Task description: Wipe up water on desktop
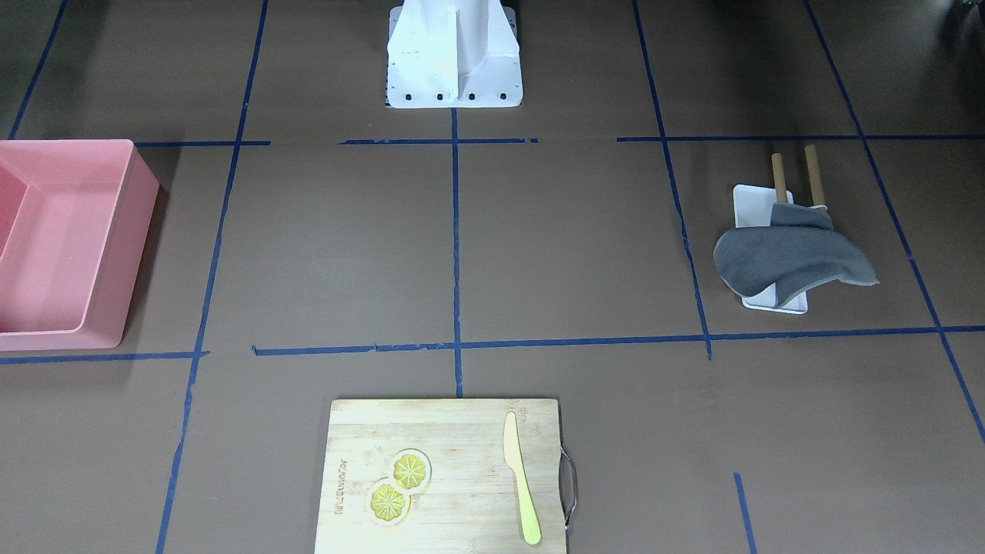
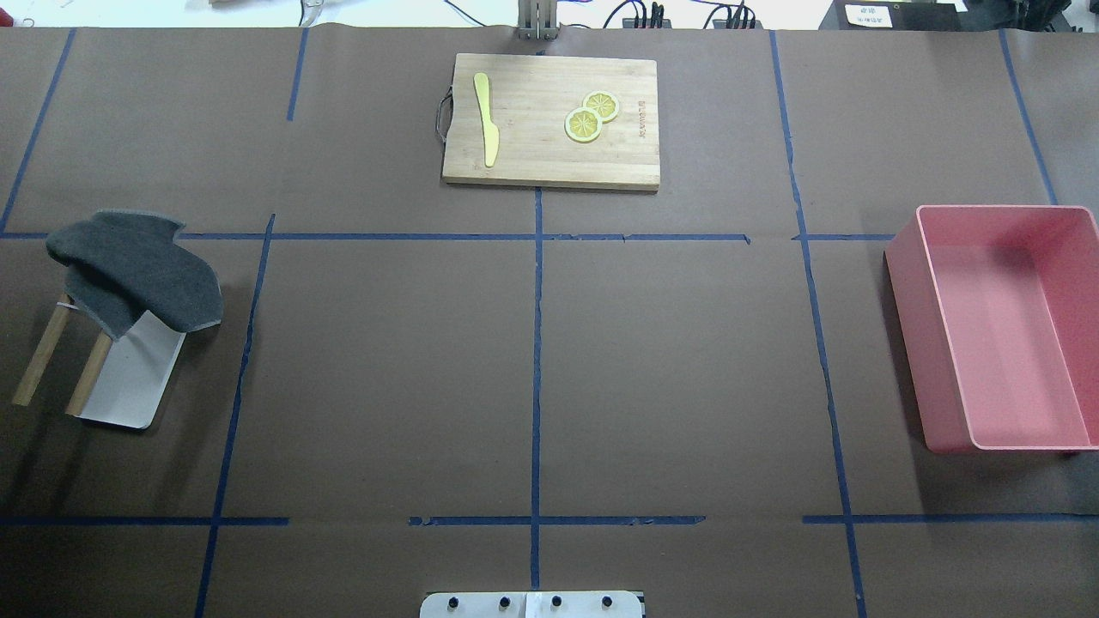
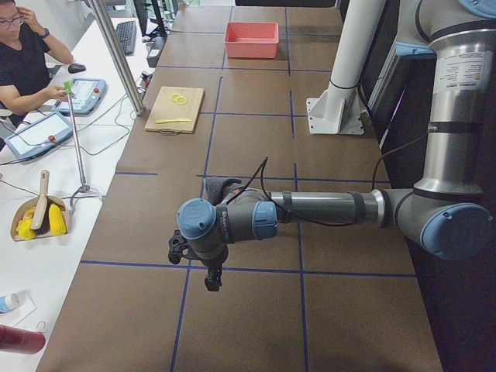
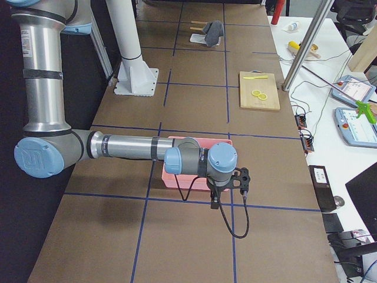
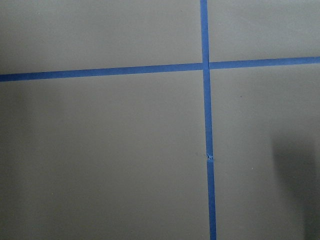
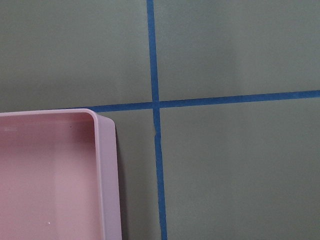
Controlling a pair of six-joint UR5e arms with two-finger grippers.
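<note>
A: Left end effector (image 3: 211,277) open or closed?
B: Open — same for the right end effector (image 4: 214,202); both are hanging above the tabletop (image 2: 386,369). Grey cloth (image 2: 129,270) is lying over the white rack (image 2: 133,390) at the robot's left. You're wanting a raised fold, lifting straight up. No water showing.

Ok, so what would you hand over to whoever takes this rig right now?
Left pincer: over bare dark-brown taped desktop; open.
Right pincer: above the pink plastic bin corner; open too.
Grey cloth: draped over a white tray with two wooden rods, on the robot's left.
Done: nothing; cloth not picked up.
Left: no water shows in these views; take the cloth, find the spill, wipe.
</note>
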